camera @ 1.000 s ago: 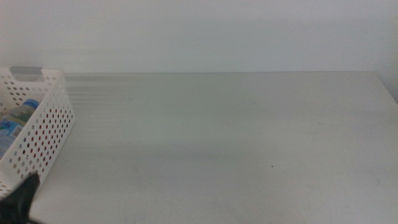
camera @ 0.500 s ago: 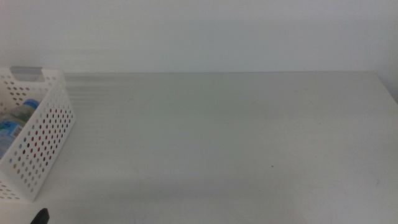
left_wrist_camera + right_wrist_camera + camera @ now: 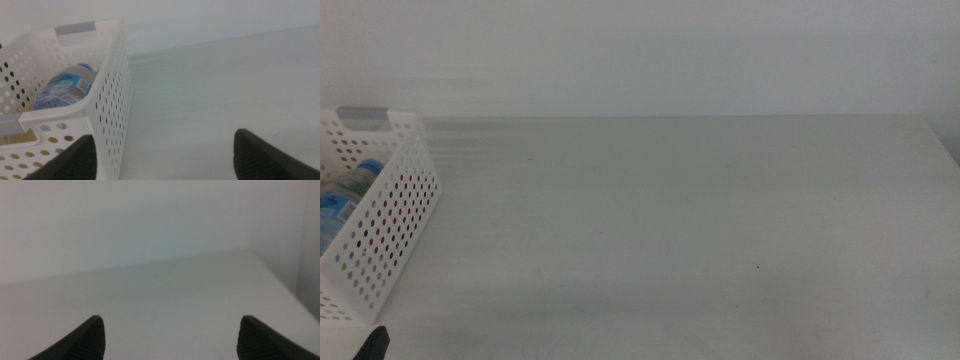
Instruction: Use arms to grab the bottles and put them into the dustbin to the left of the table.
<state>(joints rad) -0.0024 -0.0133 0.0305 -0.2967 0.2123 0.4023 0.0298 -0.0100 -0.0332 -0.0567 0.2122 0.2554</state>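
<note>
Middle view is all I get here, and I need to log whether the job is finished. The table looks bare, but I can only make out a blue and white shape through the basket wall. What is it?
Observer: In the left wrist view it is a clear water bottle with a blue cap, lying inside the dustbin.
Operator: Where is the left gripper?
Observer: The left gripper is beside the dustbin's near corner, jaws apart, holding nothing.
Operator: And the right one?
Observer: The right gripper faces bare table, jaws wide and empty.
</note>
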